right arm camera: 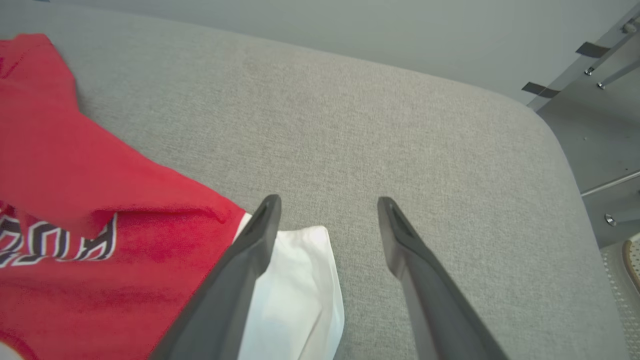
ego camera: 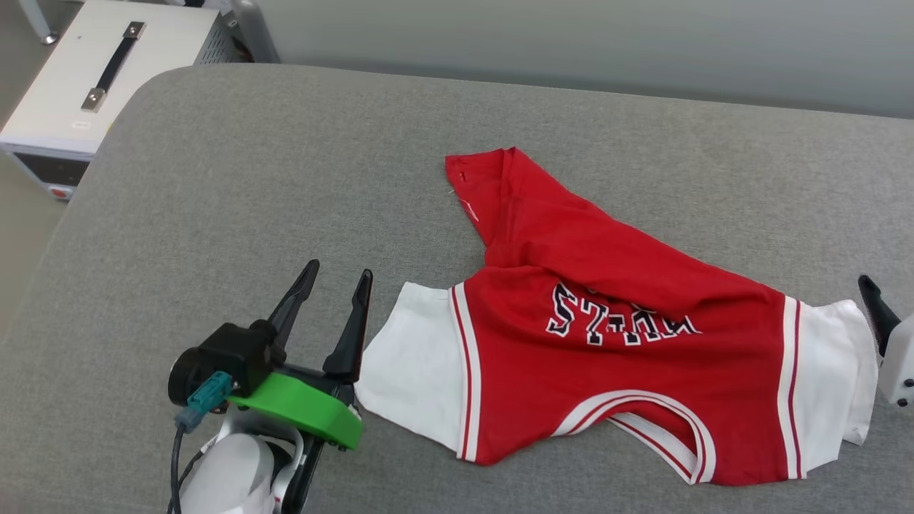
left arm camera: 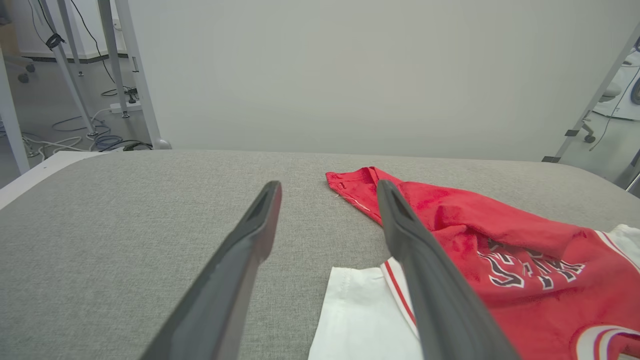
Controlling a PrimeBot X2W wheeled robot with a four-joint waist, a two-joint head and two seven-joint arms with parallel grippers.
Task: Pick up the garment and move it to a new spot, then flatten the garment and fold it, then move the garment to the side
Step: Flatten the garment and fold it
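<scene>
The garment (ego camera: 614, 285), a red jersey with white sleeves, lies crumpled on the grey table (ego camera: 250, 178), right of centre. Its black lettering reads upside down, its collar is toward me, and its lower part is folded over toward the far left. My left gripper (ego camera: 339, 271) stands open and empty just left of the left white sleeve (ego camera: 410, 364). The left wrist view has the left gripper (left arm camera: 328, 185) open, with the garment (left arm camera: 500, 235) to its right. My right gripper (right arm camera: 328, 201) is open at the right white sleeve (right arm camera: 295, 290), holding nothing. One of its fingers (ego camera: 877, 307) shows at the right edge.
A white equipment case (ego camera: 93, 71) with a black handle stands off the table's far left corner. A grey wall runs behind the table. Metal frame legs and cables (left arm camera: 100, 135) sit on the floor beyond. The table's rounded right corner (right arm camera: 545, 125) lies well beyond the right gripper.
</scene>
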